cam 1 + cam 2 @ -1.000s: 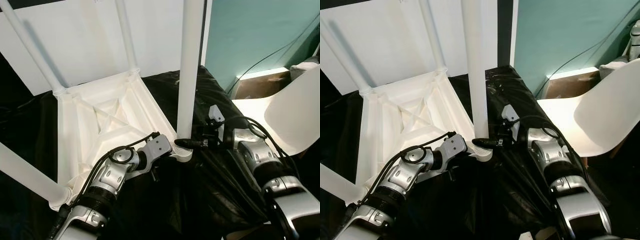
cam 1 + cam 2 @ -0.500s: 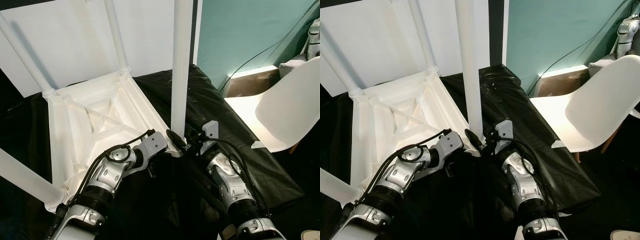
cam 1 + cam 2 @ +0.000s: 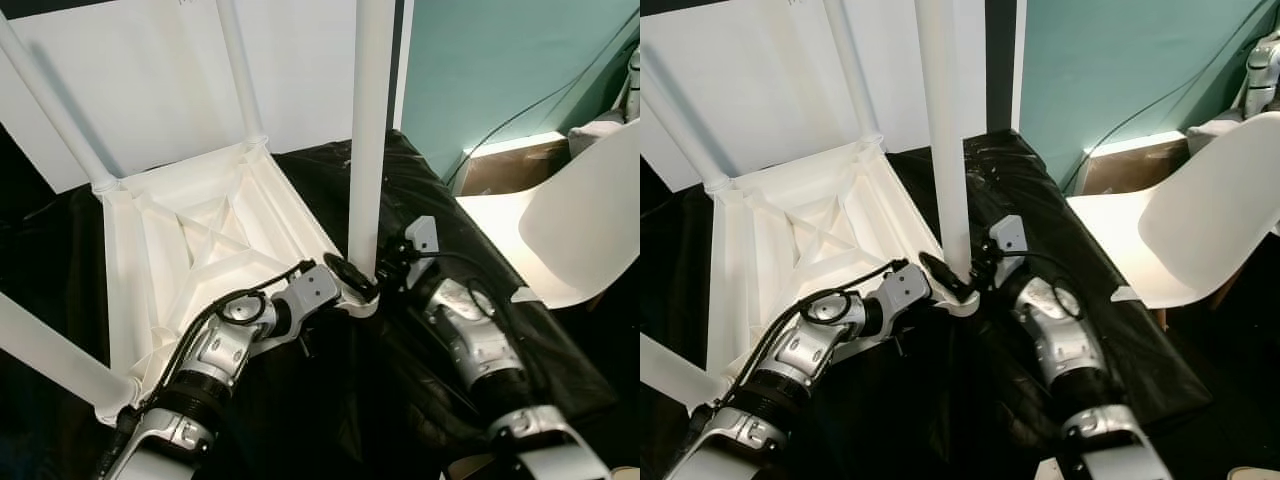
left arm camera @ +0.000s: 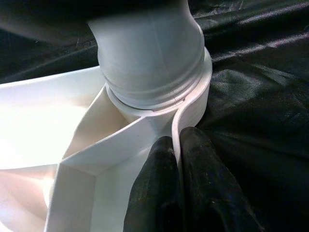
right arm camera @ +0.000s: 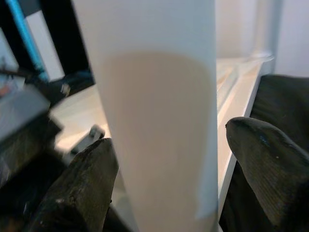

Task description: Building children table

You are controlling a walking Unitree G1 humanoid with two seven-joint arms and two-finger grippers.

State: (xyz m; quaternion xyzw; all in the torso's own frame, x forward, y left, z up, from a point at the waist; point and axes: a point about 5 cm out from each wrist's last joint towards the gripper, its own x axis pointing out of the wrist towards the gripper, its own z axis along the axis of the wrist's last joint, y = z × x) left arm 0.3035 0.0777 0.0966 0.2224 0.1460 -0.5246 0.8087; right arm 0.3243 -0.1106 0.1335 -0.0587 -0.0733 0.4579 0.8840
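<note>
Pincers (image 3: 358,281) astride upright table leg (image 3: 368,140)

Landmark: upturned table top (image 3: 190,260), lying underside-up on the sheet-covered surface (image 3: 420,190).

- Near-right corner of the table top: table leg (image 3: 368,140) stands upright in the corner socket (image 4: 159,104).
- Far-right corner: second leg (image 3: 240,70) stands up. Far-left corner: third leg (image 3: 50,100). Near-left corner: fourth leg (image 3: 50,355).
- Left gripper (image 3: 345,275) sits at the near-right corner; its fingers (image 4: 159,193) lie one on each side of the table top's rim, just below the socket.
- Right gripper (image 3: 385,268) sits just right of that corner, at the leg's base, with a finger (image 5: 82,188) on either side of the leg.
- Chair (image 3: 560,235): right of the table top, beyond the surface's edge.
- Wall panel (image 3: 150,90): behind the table top.
</note>
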